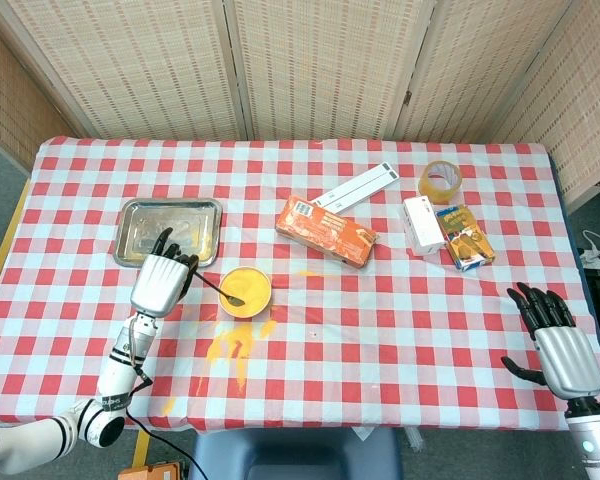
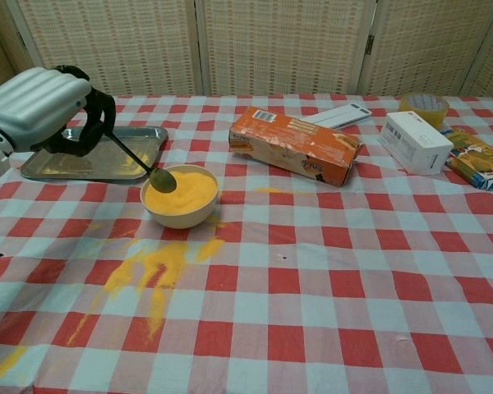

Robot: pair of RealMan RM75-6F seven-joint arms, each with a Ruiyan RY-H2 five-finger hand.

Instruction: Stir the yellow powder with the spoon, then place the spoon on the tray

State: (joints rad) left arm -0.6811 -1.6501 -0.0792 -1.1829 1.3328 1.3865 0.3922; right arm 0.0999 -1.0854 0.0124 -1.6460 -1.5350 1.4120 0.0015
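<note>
Two hands are in view, and only one is engaged. Nearest, spilled yellow powder streaks the red-and-white checked tablecloth in front of the small cream bowl of yellow powder. At the near right edge the right hand hangs idle, fingers apart, holding nothing, well apart from the work. The left hand has its fingers curled around the handle of the dark metal spoon. The spoon's long axis slopes down and rightward from the fingers, its bowl end at the near-left rim of the bowl, at or just above the powder surface; contact cannot be confirmed. Beyond and left of the bowl lies the rectangular steel tray, just behind the holding hand. Judgement: stirring appears finished or nearly so; the placing move runs back and left, a short carry for the left hand alone.
</note>
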